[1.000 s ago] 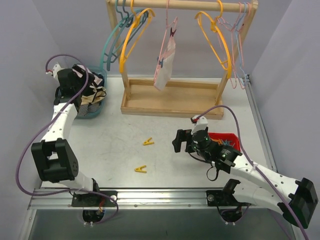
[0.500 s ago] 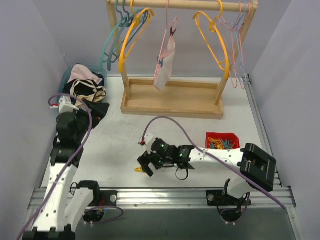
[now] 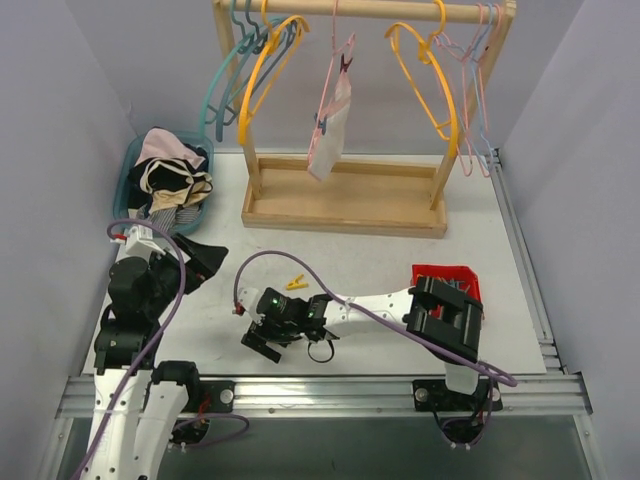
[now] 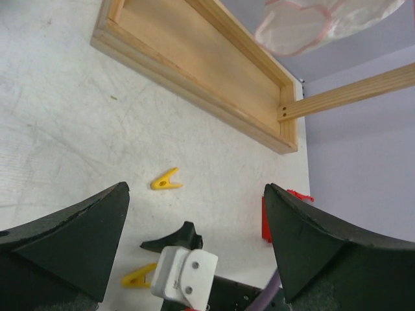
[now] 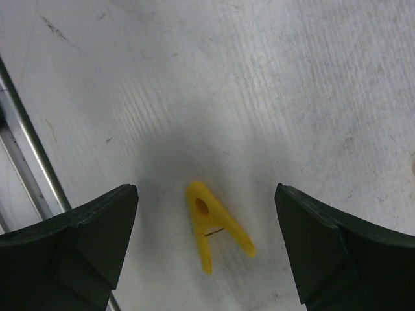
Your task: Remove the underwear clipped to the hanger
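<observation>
The pale brief (image 3: 332, 128) hangs limp from a thin pink hanger (image 3: 336, 40) on the wooden rack (image 3: 345, 205), well ahead of both grippers. It is soft, thin pinkish-white cloth with a pink edge. It is seen nearly edge-on and is pinched by a dark clip (image 3: 346, 64) near the top and a blue one (image 3: 322, 126) lower down. From the left wrist its rounded, half see-through bottom shows high ahead of the fingers.

The left gripper (image 4: 194, 194) gapes wide and holds nothing over the scuffed grey metal table (image 3: 380, 260). A teal basket (image 3: 133, 160) ahead of it and to its left holds a heap of dark and pale cloth.

The right gripper (image 5: 204, 194) is also spread wide. A yellow plastic peg (image 5: 217, 236), A-shaped with a small hole, lies on the table between its blunt black fingers, not touching either. A second peg (image 3: 296, 284) lies just beyond it.
</observation>
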Action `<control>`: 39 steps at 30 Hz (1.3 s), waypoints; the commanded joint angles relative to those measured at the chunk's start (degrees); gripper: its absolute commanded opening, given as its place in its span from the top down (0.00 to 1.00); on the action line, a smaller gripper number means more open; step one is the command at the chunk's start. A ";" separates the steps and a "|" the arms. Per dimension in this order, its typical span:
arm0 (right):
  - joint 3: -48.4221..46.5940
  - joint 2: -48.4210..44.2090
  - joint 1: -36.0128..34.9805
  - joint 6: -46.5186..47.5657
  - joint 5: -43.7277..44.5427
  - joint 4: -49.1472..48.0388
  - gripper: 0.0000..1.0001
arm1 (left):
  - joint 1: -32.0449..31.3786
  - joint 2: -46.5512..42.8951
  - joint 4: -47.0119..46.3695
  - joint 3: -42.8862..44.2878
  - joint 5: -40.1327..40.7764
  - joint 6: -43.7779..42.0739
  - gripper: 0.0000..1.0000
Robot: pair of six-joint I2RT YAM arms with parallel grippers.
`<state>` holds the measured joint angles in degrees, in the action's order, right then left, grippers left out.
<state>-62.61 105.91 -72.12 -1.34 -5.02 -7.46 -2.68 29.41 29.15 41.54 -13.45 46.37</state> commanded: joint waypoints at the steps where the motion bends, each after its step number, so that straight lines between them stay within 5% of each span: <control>1: -2.34 1.49 -0.39 2.66 3.08 4.21 0.11 | 0.04 -2.33 4.07 1.44 -0.96 -2.86 0.06; 9: -0.06 0.79 -0.04 1.34 4.75 6.23 0.26 | 0.13 -4.10 6.80 2.32 0.01 -5.06 0.06; 12: -0.23 1.93 0.13 1.35 4.40 6.50 0.43 | 0.13 -3.57 7.24 2.32 0.09 -5.41 0.06; 16: -0.85 3.16 0.84 -0.58 3.17 7.20 0.78 | 0.04 -3.48 8.99 3.37 0.53 -6.73 0.06; 21: 0.47 0.19 2.68 -4.45 8.25 9.22 1.00 | 0.13 -3.74 11.28 5.13 1.94 -8.49 0.06; 26: 5.38 -9.82 7.50 -13.05 19.75 11.06 1.00 | 0.13 -3.83 12.51 6.71 1.32 -9.28 0.06; 31: 11.36 -28.45 13.31 -27.54 40.65 19.30 1.00 | 0.04 -4.09 12.17 5.93 -0.26 -8.93 0.06; 39: 12.86 -38.84 31.66 -37.32 46.77 30.75 1.00 | 0.13 -2.78 10.41 3.20 -1.93 -6.99 0.06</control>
<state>-51.51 66.67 -45.74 -32.14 35.77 14.50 -2.68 26.04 41.39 44.95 -14.04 38.79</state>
